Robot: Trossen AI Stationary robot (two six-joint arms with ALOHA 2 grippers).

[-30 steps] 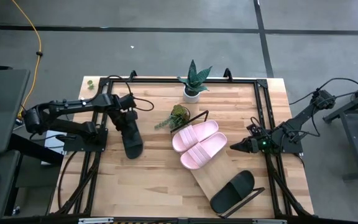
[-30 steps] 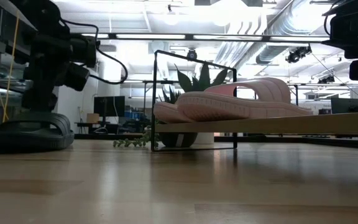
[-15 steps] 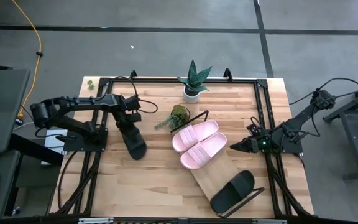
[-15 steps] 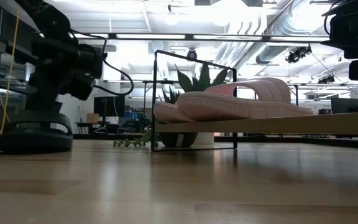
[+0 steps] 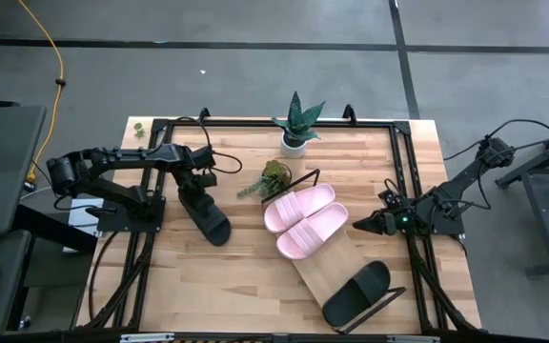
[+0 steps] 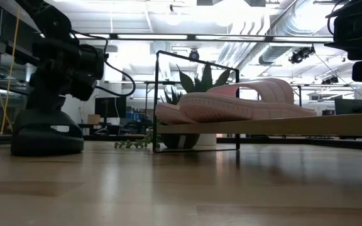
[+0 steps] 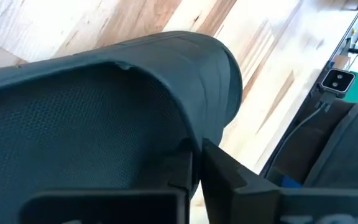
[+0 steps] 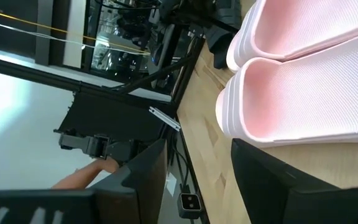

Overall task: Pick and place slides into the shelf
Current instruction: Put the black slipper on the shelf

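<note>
Gripping the black slide (image 5: pixel 206 215) on the left side of the tabletop (image 5: pixel 217 276), the left pincer (image 5: pixel 191 183) has its fingers pinched tight on the slide's far end, as the left wrist view shows them meeting at the edge of the strap. The slide rests flat on the wood, well apart from the shelf (image 5: pixel 324 272), which runs diagonally right of centre and already carries two pink slides (image 5: pixel 305 221) at its far end and another black slide (image 5: pixel 356 292) at its near end. A bare stretch of board lies between them. To do this step well, the arm probably needs to lift straight up until the sole clears the wood, keep the slide level, and pass wide of the small plant (image 5: pixel 274 177) beside the wire frame. The right pincer (image 5: pixel 368 225) waits at the right edge with fingers spread, holding nothing.
</note>
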